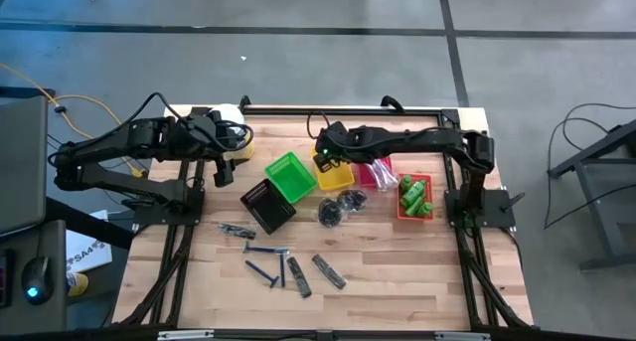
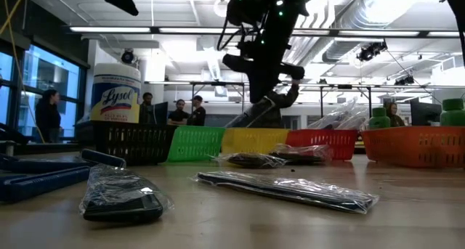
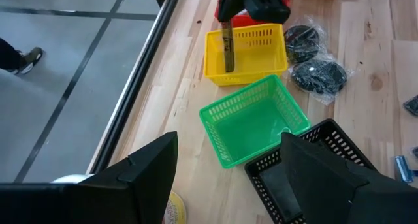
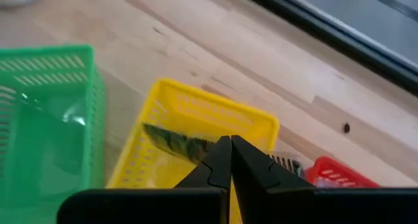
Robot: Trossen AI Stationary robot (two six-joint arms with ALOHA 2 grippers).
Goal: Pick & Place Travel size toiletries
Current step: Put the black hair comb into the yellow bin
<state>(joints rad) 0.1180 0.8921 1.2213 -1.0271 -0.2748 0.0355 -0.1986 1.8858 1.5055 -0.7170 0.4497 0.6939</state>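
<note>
Right gripper (image 4: 230, 160) hangs over the small yellow plastic basket (image 1: 333, 174), fingers pinched on a dark grey flat strip (image 3: 228, 49) dangling inside it. We see left gripper (image 3: 228, 178) spread wide, beside the neighbouring green plastic basket (image 3: 251, 119).

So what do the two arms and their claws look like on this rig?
Both are dark, near-black jointed arms with black cables looped along them. The right claw has two slim black fingers tapering to points. The left claw has broad, flat, matte black fingers. No markings are visible.
</note>
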